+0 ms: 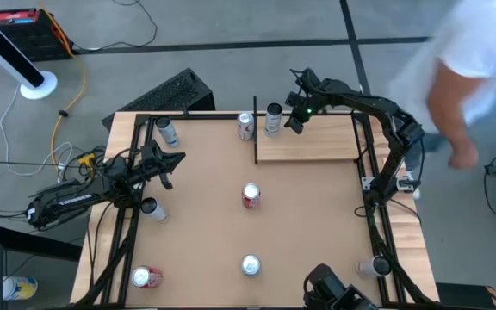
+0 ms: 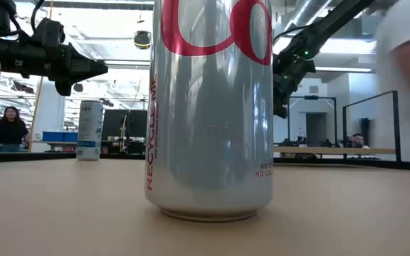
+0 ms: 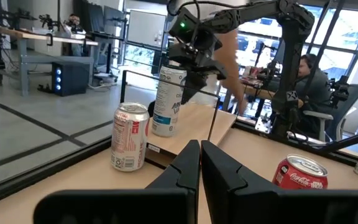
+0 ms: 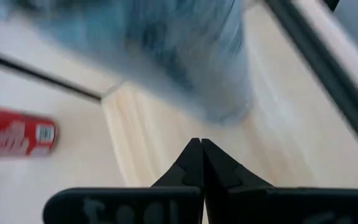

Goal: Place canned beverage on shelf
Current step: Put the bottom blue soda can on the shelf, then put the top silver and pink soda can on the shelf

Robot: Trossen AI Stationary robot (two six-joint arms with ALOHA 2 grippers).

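Note:
The shelf [image 1: 317, 142], a pale wood plank edged by black posts, lies at the table's far right. A white-and-blue can [image 1: 272, 119] stands upright on its bottom at the shelf's far left corner and also shows in the left wrist view [image 3: 168, 99]. My right gripper [image 1: 293, 120] is shut and hovers just right of this can, fingers pointing down [image 3: 190, 87]. In the right wrist view [image 4: 197, 146] the blurred can [image 4: 185, 56] stands ahead of the fingertips, apart from them. My left gripper [image 1: 177, 159] is shut and empty over the table's left part.
A silver-and-red can [image 1: 245, 127] stands on the table just left of the shelf's post. More cans stand at mid table [image 1: 251, 195], near edge [image 1: 250, 264], left side [image 1: 166, 131] and corners [image 1: 145, 276]. A person [image 1: 472, 60] moves beyond the table's right edge.

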